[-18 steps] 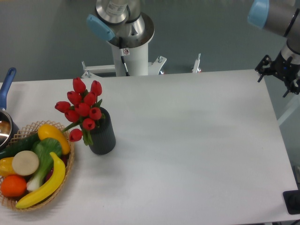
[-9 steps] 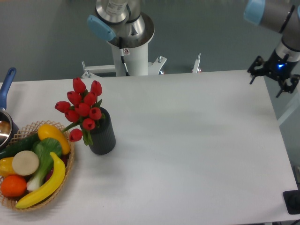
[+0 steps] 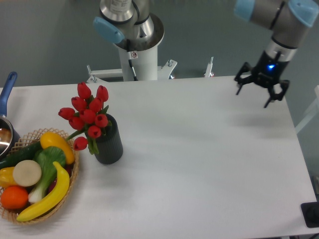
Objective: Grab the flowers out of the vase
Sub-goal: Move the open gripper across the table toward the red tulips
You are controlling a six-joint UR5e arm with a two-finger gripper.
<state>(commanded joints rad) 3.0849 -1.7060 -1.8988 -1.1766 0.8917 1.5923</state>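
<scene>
The gripper (image 3: pixel 261 89) is seen above the far right part of the white table (image 3: pixel 199 159), with its two black fingers (image 3: pixel 241 82) spread apart and nothing held between them; a blue light glows on the wrist above it. The flowers (image 3: pixel 87 113), a bunch of red tulip buds with green stems, are found standing in the vase (image 3: pixel 109 141) at the left side of the table, well apart from the gripper. The vase, dark and ribbed, is placed upright just beside a wicker basket (image 3: pixel 70 191), with one tulip bud drooping over toward the basket's rim. In the basket a banana (image 3: pixel 47 199), a yellow pepper (image 3: pixel 56 143), an orange (image 3: pixel 14 197) and green vegetables are held. A pot with a blue handle (image 3: pixel 6 94) is cut off by the left edge. The robot's base column (image 3: pixel 139 62) is seen behind the table's far edge.
</scene>
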